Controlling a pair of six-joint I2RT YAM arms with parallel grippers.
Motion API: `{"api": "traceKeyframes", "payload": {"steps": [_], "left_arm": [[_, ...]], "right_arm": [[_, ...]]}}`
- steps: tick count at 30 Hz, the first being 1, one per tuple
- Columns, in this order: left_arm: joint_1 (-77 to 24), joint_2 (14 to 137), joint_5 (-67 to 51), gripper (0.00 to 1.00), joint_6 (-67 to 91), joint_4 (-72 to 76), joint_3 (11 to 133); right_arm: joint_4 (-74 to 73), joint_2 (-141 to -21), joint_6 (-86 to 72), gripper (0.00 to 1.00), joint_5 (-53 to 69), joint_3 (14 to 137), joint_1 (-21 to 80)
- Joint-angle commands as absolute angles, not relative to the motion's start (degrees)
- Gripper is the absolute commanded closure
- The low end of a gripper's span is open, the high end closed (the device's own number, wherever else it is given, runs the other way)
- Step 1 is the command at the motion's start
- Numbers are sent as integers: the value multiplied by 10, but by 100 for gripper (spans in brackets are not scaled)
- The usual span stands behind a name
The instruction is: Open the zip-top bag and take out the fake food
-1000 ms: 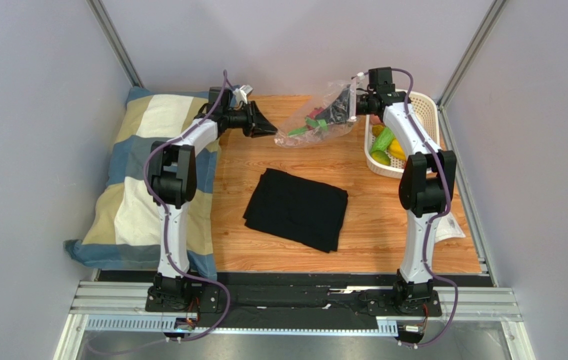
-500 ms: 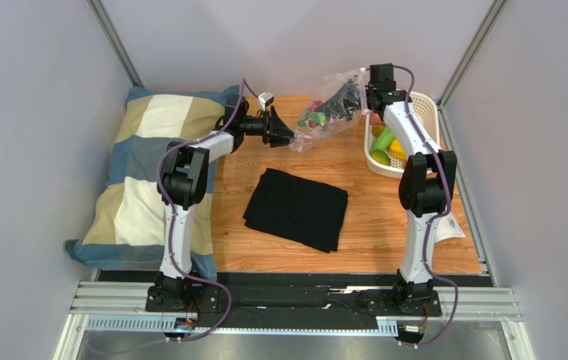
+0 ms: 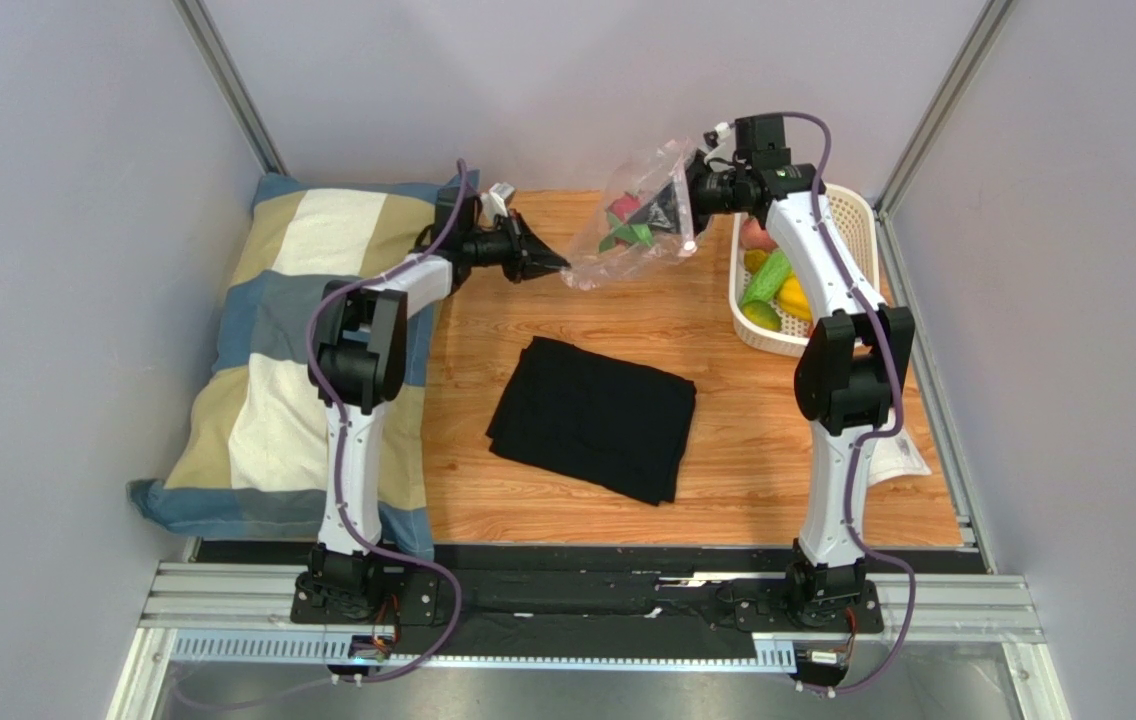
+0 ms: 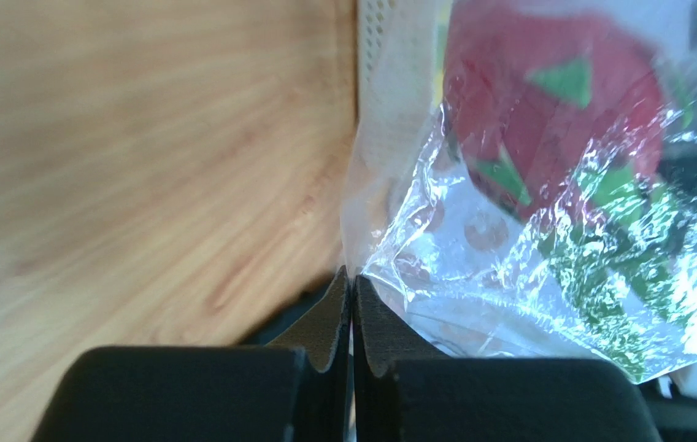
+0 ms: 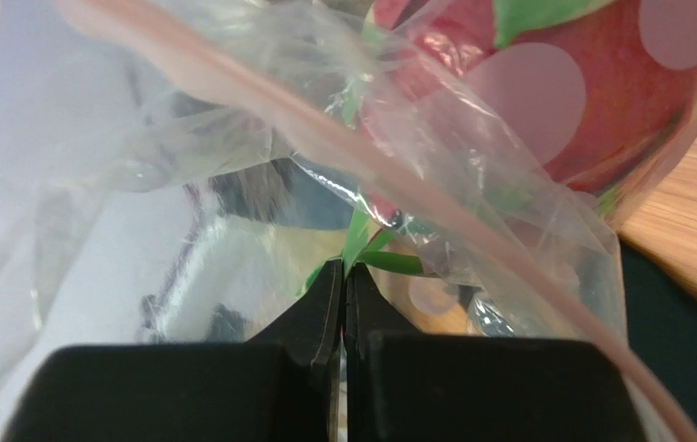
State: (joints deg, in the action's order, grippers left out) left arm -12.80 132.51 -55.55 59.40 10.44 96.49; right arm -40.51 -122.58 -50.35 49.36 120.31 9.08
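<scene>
Partly veiled fake food (image 4: 546, 120), glare-streaked zip-top bag (image 4: 472, 272)

Light: bright, even, soft shadows | top view: sharp | left wrist: table (image 4: 140, 138) blurred, specular glare on zip-top bag (image 4: 527, 276) | right wrist: near plastic soft, out of focus, pale washed-out left side

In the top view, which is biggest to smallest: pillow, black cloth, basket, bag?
1. pillow
2. black cloth
3. basket and bag look about alike. The bag hangs lifted, nearer the camera, so I won't rank those two.
</scene>
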Motion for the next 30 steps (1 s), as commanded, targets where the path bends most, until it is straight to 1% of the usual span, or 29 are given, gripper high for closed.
{"api": "traceKeyframes", "payload": {"steps": [1, 4, 6, 8, 9, 10, 12, 13, 14, 15, 16, 17, 18, 19, 21, 22, 23, 25, 26, 27, 29, 30], "left_arm": [[-102, 1311, -476, 100, 481, -38, 1025], [-98, 1313, -420, 100, 414, -112, 1055], [-91, 1324, -402, 100, 392, -147, 1090], [-86, 1347, -371, 100, 367, -197, 1125], [-84, 1356, -367, 100, 359, -210, 1135], [-82, 1367, -382, 100, 354, -210, 1142], [-80, 1367, -441, 100, 366, -175, 1134], [-81, 1351, -508, 99, 387, -112, 1122], [-84, 1337, -541, 92, 402, -69, 1080], [-90, 1320, -572, 81, 417, -23, 1051], [-94, 1284, -624, 41, 447, 75, 1022], [-99, 1267, -641, 21, 450, 102, 973], [-110, 1250, -659, 12, 443, 119, 954], [-116, 1225, -672, 5, 405, 105, 934], [-126, 1202, -668, 2, 361, 79, 918], [-129, 1200, -671, 1, 361, 94, 908], [-133, 1202, -679, 1, 372, 111, 900], [-141, 1224, -713, 1, 455, 202, 894], [-141, 1234, -722, 1, 502, 254, 889], [-145, 1254, -730, 1, 618, 400, 884], [-147, 1273, -721, 1, 722, 530, 868], [-149, 1295, -717, 1, 805, 624, 872]], "right_arm": [[-526, -1181, -364, 100, 408, 1272, 100], [-555, -1177, -331, 100, 358, 1299, 107], [-563, -1163, -315, 100, 347, 1296, 107], [-526, -1144, -332, 100, 375, 1267, 100], [-506, -1139, -353, 100, 421, 1253, 93], [-487, -1135, -392, 100, 431, 1241, 90], [-481, -1124, -393, 100, 411, 1240, 90], [-476, -1124, -395, 100, 410, 1239, 90], [-463, -1128, -413, 100, 420, 1236, 86], [-459, -1141, -428, 100, 430, 1235, 80], [-457, -1146, -441, 100, 446, 1235, 77], [-447, -1150, -466, 100, 455, 1237, 76], [-440, -1159, -476, 100, 466, 1239, 75], [-430, -1161, -486, 100, 482, 1240, 74], [-406, -1161, -513, 100, 500, 1237, 74], [-401, -1161, -523, 100, 507, 1237, 75], [-393, -1161, -529, 100, 513, 1237, 75], [-391, -1157, -538, 100, 525, 1237, 74], [-390, -1155, -539, 100, 525, 1237, 75], [-389, -1153, -540, 100, 526, 1237, 75], [-388, -1150, -541, 100, 526, 1235, 76], [-388, -1150, -542, 100, 531, 1233, 76]]}}
